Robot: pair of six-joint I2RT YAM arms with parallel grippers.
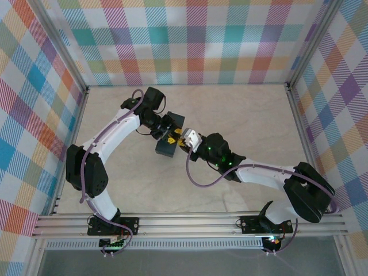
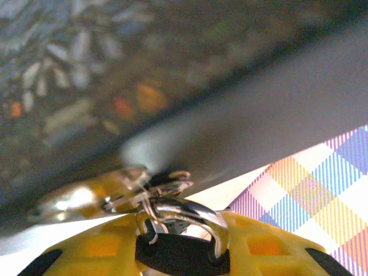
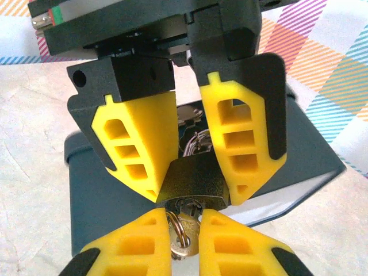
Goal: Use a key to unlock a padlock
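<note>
where plaid walls (image 1: pixel 190 40) rise, marbled table (image 1: pixel 241 115), padlock (image 3: pixel 192 181)

In the right wrist view the padlock (image 3: pixel 192 179) shows us only part of its dark body. The left claw (image 3: pixel 194 192) covers its sides and most of its shackle (image 3: pixel 198 141). The key (image 3: pixel 183 233) sits half buried between the fingers (image 3: pixel 138 247) of the right claw (image 3: pixel 184 215), which the bottom edge cuts off. In the left wrist view the blue tin (image 2: pixel 86 69) is a blur. From above, padlock and key are too small for us to tell.
</note>
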